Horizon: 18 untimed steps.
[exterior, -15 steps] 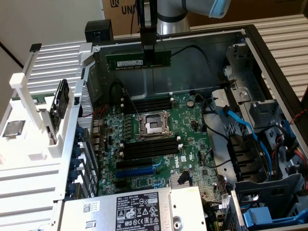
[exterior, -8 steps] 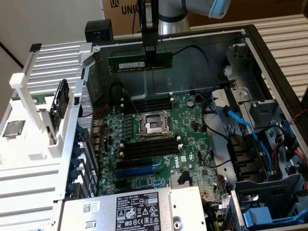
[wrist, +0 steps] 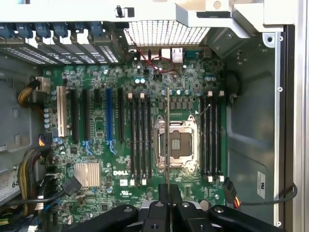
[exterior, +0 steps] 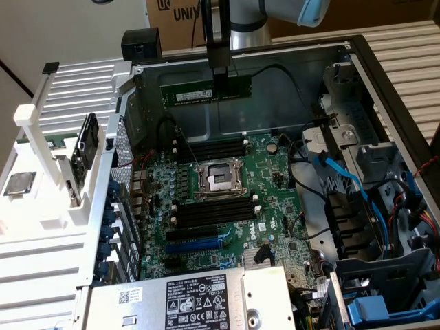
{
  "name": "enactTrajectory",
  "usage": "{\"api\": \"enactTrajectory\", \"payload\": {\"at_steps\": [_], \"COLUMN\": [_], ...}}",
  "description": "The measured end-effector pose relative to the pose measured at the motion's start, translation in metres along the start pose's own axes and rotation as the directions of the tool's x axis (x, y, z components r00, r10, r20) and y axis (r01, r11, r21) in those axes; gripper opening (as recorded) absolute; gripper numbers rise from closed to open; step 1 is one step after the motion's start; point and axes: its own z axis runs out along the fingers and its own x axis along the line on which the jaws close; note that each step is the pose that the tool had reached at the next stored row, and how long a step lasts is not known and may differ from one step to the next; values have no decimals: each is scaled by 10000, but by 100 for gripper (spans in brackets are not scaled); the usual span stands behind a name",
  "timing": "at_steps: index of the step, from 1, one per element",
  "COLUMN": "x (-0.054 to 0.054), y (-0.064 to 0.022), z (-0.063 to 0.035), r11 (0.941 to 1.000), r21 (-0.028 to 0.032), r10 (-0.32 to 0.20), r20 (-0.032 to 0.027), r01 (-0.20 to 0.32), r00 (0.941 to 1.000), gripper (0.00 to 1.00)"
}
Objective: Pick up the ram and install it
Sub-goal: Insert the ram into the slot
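Exterior view: we see the gripper [exterior: 221,91] clamped on the ram [exterior: 189,93], which is held level and broadside in the air over the motherboard [exterior: 227,220], near the case's far wall. Wrist view gives us the ram [wrist: 167,140] edge-on, a thin line crossing the CPU socket [wrist: 177,145] between two banks of black slots [wrist: 140,140].

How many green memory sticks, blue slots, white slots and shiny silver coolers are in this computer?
Green memory stick, held up by the gripper: 1
Blue slot: 1
White slot: 1
Silver cooler: 1
Total: 4
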Motion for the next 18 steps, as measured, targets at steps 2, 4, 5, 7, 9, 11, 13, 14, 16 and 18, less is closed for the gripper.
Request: {"api": "enactTrajectory", "payload": {"at_steps": [2, 4, 5, 7, 9, 11, 13, 14, 16, 18], "x": [9, 16, 18, 22, 25, 29, 36, 42, 56, 75], "y": [1, 1, 2, 3, 4, 5, 5, 5, 6, 6], "z": [12, 31, 45, 90, 119, 148, 176, 190, 219, 249], "r11": [10000, 10000, 10000, 10000, 10000, 10000, 10000, 10000, 10000, 10000], "r21": [14, 18, 20, 22, 22, 24, 25, 24, 25, 26], "r10": [3, 4, 3, 3, 3, 1, -1, -2, -1, -1], "r20": [-1, -11, -26, -53, -73, -95, -114, -122, -133, -142], "r01": [-3, -4, -3, -2, -3, -1, 1, 2, 1, 2], "r00": [10000, 10000, 10000, 10000, 10000, 10000, 9999, 9999, 9999, 9999], "gripper": [12, 12, 12, 12, 12, 12, 12, 12, 12, 12]}}
